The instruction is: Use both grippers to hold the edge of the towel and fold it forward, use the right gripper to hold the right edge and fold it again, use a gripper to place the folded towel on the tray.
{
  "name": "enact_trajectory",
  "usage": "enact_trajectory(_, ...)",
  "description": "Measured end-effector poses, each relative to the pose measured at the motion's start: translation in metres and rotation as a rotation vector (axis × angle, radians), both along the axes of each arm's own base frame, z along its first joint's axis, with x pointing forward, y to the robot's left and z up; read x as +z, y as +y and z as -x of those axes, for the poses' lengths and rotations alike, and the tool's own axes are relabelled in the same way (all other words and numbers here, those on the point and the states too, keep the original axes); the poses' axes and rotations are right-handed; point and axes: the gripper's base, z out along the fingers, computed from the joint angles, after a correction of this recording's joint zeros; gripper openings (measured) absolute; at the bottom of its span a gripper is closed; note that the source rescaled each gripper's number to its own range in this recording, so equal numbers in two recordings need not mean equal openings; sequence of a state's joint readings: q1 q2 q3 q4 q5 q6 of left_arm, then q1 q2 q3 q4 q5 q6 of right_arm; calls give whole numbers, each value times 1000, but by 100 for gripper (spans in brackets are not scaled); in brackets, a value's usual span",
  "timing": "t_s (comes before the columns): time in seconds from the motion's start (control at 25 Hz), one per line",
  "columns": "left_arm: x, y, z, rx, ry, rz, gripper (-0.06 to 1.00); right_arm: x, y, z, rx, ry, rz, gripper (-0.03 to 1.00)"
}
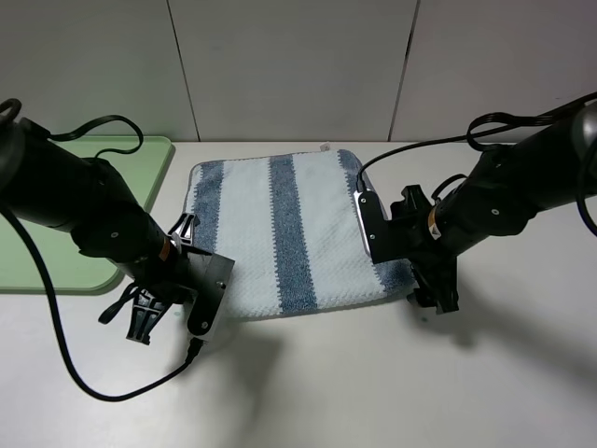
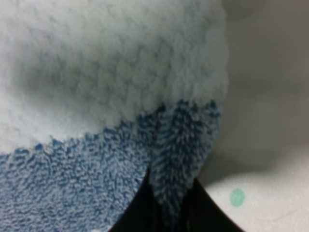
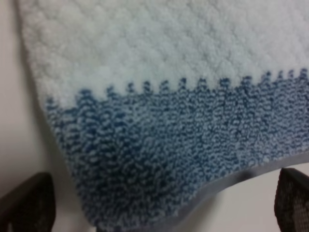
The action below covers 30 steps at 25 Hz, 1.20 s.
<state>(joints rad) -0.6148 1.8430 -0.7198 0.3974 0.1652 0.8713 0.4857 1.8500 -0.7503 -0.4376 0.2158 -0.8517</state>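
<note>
Two near corners of the towel point(image 1: 280, 233) are where the work is, and only one of them is gripped. The left gripper point(image 2: 166, 212) is pinched fully closed on the near left corner, with a tuck of blue-grey pile squeezed up between its black jaws. The right gripper point(image 3: 159, 203) stands as wide as it goes, one jaw either side of the near right corner. The grey hem point(image 3: 227, 183) runs across the gap and nothing is caught; I judge it is lined up to close. Taking both corners of one edge makes sense, since the near edge can then rise level and travel forward over the rest of the cloth without twisting. The towel itself lies spread flat, stripes running away from the robot, roughly in the middle of the table point(image 1: 373, 392) between the two arms. The tray point(image 1: 154, 177) sits off to the left, close to the towel's far left corner but seemingly not touching it. That puts it out of the way of the folding yet within reach for the last step. The table is plain white and smooth, with a black cable point(image 1: 65, 364) trailing across it by the left arm. Behind it stands a pale panelled wall point(image 1: 280, 65).
</note>
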Motion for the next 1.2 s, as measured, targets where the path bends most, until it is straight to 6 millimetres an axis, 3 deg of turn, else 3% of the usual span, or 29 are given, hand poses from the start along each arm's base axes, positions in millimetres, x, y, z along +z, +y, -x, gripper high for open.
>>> enact_trajectory(0.68,0,0,0,0,-1,2,1,-1,0,0,-23,18,7,100)
enact_trajectory(1.2,0,-2,-1,-6,-13,21,1,-2,1,4,-166,78,-55,100)
